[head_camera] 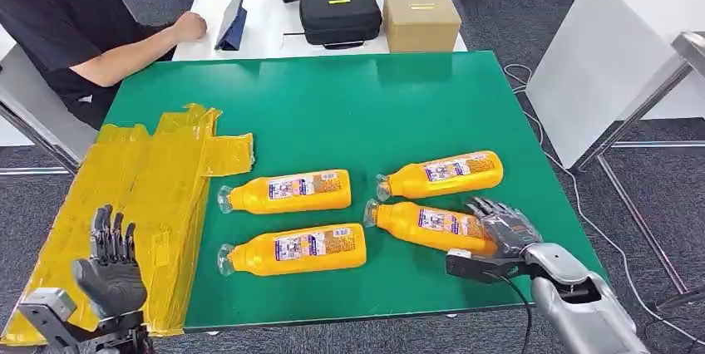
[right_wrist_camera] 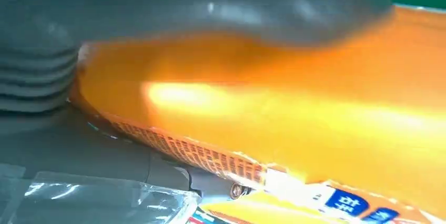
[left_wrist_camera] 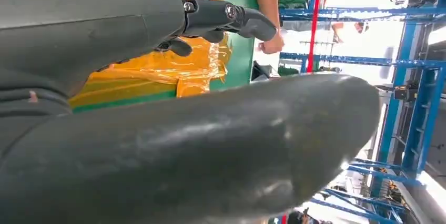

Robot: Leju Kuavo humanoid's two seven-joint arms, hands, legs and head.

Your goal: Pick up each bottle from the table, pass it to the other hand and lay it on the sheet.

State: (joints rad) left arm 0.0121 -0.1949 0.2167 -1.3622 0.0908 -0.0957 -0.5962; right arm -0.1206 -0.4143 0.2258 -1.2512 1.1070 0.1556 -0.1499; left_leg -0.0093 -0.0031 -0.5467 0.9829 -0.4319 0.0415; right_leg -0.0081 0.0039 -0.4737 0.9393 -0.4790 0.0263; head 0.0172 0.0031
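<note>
**Right hand on the near-right bottle; four bottles lie on the green counter**

Four orange bottles lie on their sides on the green counter (head_camera: 349,105), all off the yellow sheet (head_camera: 141,196) that drapes over the counter's left edge. The far-left bottle (head_camera: 287,191) and the near-left bottle (head_camera: 295,249) lie one behind the other near the middle, just right of the sheet. The far-right bottle (head_camera: 441,174) lies apart from the robot's hands.

The right hand (head_camera: 505,229) rests over the base end of the near-right bottle (head_camera: 424,225), fingers draped across it. In the head view the hand hides that end of the bottle, so whether the fingers close fully around it cannot be told. The right wrist view shows the orange body (right_wrist_camera: 294,129) pressed close against the grey thumb, blurred, with part of the printed label cut off at the picture's edge; the bottle appears to lie against the counter.

The left hand (head_camera: 110,267) is raised above the near part of the sheet, fingers upright and apart, holding nothing. In the left wrist view its thumb (left_wrist_camera: 210,150) blocks most of the picture, with crumpled sheet behind the dark fingers.

A person (head_camera: 75,30) in a dark top sits at the far-left corner, largely cut off, one hand on a white table (head_camera: 258,22) beyond the counter. That table carries a tablet (head_camera: 233,17), a black case (head_camera: 339,15) and a cardboard box (head_camera: 420,18).
</note>
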